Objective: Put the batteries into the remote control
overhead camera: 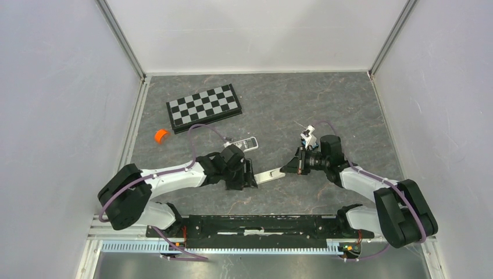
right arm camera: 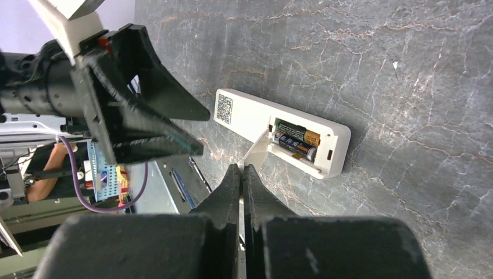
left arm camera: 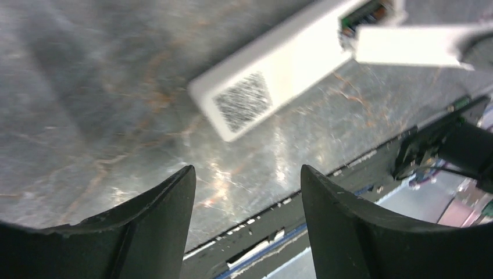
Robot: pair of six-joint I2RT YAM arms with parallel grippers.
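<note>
The white remote control (right arm camera: 250, 116) lies back-up on the table between my grippers, its battery recess uncovered. Two batteries (right arm camera: 297, 140) sit side by side in the recess. The thin white battery cover (right arm camera: 260, 152) slants up from the recess edge, and my right gripper (right arm camera: 242, 170) is shut on its free end. In the left wrist view the remote control (left arm camera: 273, 75) and the cover (left arm camera: 407, 45) lie beyond my left gripper (left arm camera: 247, 174), which is open and holds nothing. From above, the left gripper (overhead camera: 251, 174) stands just left of the remote control (overhead camera: 268, 175) and the right gripper (overhead camera: 292, 165) at its right end.
A shorter grey-white remote (overhead camera: 244, 144) lies just behind the left gripper. A folded chessboard (overhead camera: 203, 107) and a small orange object (overhead camera: 161, 136) are at the back left. The black base rail (overhead camera: 261, 224) runs along the near table edge.
</note>
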